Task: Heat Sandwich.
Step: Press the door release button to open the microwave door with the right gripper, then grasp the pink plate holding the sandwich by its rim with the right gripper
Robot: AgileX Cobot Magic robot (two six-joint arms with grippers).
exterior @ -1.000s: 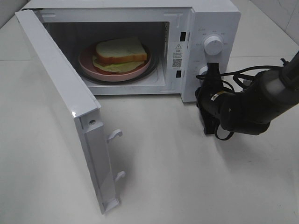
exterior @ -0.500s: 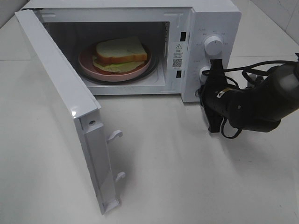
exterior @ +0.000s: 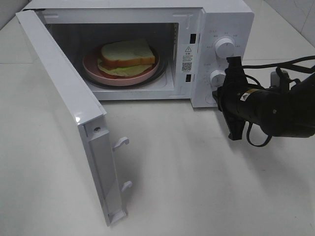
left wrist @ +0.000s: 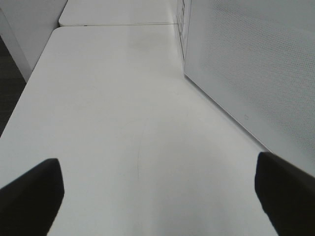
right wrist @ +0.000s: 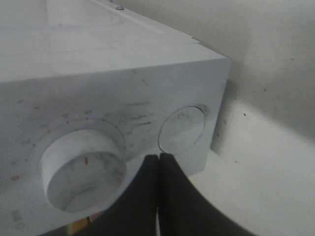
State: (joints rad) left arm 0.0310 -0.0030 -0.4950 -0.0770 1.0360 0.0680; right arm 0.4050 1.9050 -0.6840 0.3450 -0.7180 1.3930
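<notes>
The sandwich (exterior: 127,56) lies inside the open microwave (exterior: 231,19). It is a thick square of pale bread with a browner crust, a thin red-orange layer, and a yellowish-green leaf sticking out underneath. It sits on a round pink plate (exterior: 93,66) that is wider than the sandwich, and a dark ring shows around the plate's edge.

The microwave is a smooth white box with a dim cavity. Its door (exterior: 64,98) swings fully out toward the left of the high view, with two white latch hooks on its free edge. The control panel on the right has an upper knob (exterior: 225,46) and a lower knob (exterior: 217,77), both round and white, and below them a flat round button (right wrist: 182,129).

The right gripper (exterior: 219,97) is matte black. It is level with the panel's lower corner, with its two fingers pressed together and nothing between them. In its wrist view the tips are just under the round button. Black cables (exterior: 275,66) loop over the arm behind it.

Everything stands on a plain white table (exterior: 197,172) with a faintly scuffed matte top.

In the left wrist view, the left gripper (left wrist: 157,196) has its dark fingers spread wide apart above the bare tabletop. It is beside the microwave's finely dotted side wall (left wrist: 256,64), and a strip of dark floor (left wrist: 7,98) shows past the table edge.
</notes>
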